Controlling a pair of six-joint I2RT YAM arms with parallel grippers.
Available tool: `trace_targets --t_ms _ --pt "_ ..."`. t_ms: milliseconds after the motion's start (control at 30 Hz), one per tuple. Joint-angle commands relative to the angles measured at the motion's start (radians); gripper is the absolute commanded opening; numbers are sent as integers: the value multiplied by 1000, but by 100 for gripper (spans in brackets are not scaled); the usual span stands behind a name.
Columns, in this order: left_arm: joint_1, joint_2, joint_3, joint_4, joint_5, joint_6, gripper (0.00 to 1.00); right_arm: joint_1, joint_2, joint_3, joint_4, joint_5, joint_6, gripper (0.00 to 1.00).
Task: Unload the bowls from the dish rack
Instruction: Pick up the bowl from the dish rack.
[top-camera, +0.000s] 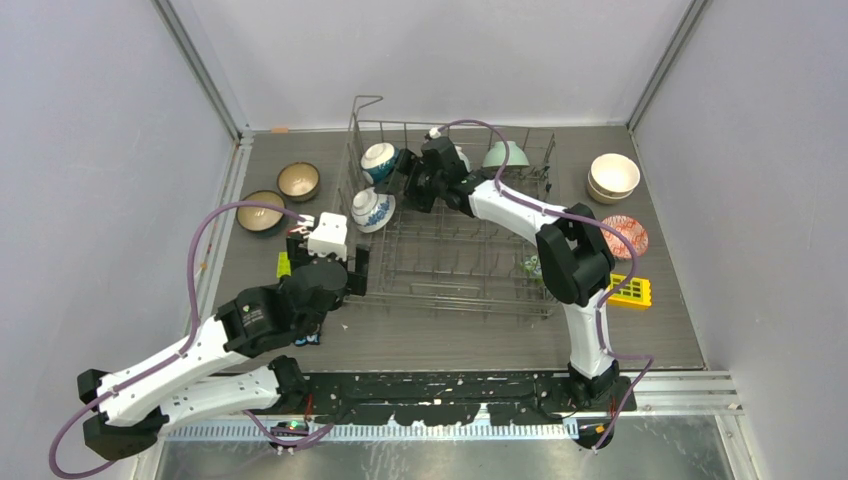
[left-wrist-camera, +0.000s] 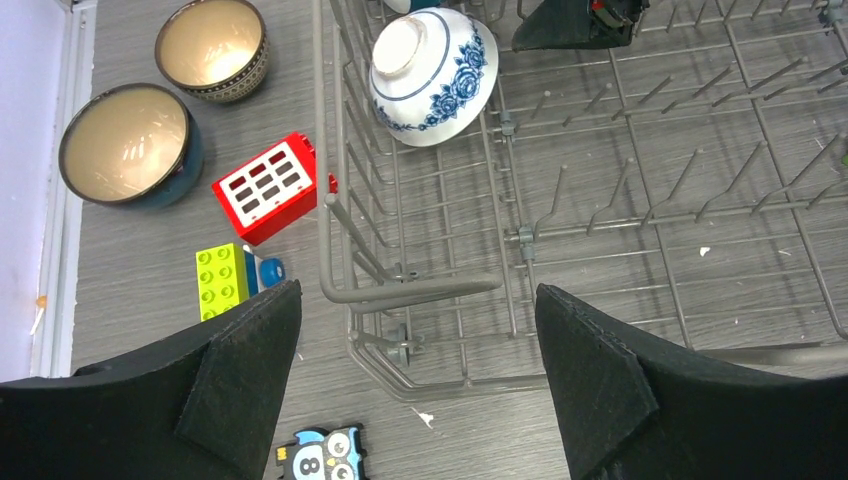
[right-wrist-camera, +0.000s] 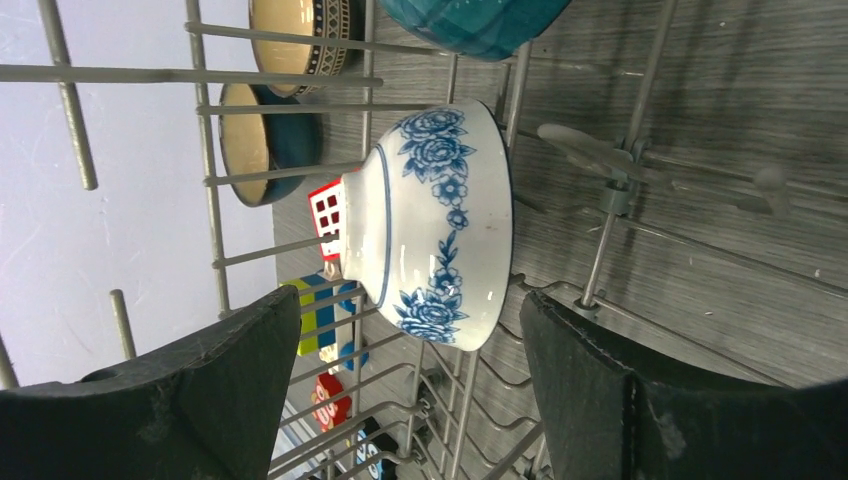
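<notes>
The right gripper (right-wrist-camera: 410, 298) reaches into the far-left end of the dish rack (top-camera: 455, 262). Its jaws are spread wide and grip nothing, with the blue-and-white bowl (right-wrist-camera: 440, 225) lying on its side just ahead and between them. Seen from above, that bowl sits at about 10 o'clock in the rack, foot turned towards the rack's left wall, with a teal bowl (right-wrist-camera: 475, 20) close beyond it at 11 o'clock. To do this step well, the arm should probably ease forward until both pads span the bowl's body. It should close only once no wire lies between pad and glaze, then lift straight up clear of the tines (left-wrist-camera: 545, 205) before swinging sideways; the smooth, curved wall may slip if pinched near the rim. The left gripper (left-wrist-camera: 417, 292) hangs over the rack's near-left corner at 7 o'clock, equally wide and empty. A mint bowl (top-camera: 505, 155) waits at 1 o'clock in the rack. The table (top-camera: 450, 340) is grey wood-grain, with two bowls (top-camera: 298, 180) already out at 9 to 10 o'clock beside a red block (left-wrist-camera: 270, 188), and cream bowls (top-camera: 613, 175) at 2 o'clock. Plain pale walls (top-camera: 420, 60) enclose the table on three sides.
</notes>
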Motion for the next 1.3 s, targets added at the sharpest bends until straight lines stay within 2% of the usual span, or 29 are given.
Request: trace_targets --t_ms 0,133,400,667,900,1267 --pt "6 3 0 28 -8 -10 88 1 -12 -17 34 -2 1 85" --pt "5 10 -1 34 0 -12 87 1 -1 -28 41 -16 6 86" --pt "6 11 -3 19 12 -42 87 1 22 -68 195 -92 79 85" --pt "5 -6 -6 14 4 -47 86 1 30 -111 279 -91 132 83" --pt "6 1 -13 21 2 -46 86 -5 35 -161 398 -107 184 79" --pt "7 20 -4 27 1 -43 86 -15 47 -218 565 -134 237 66"
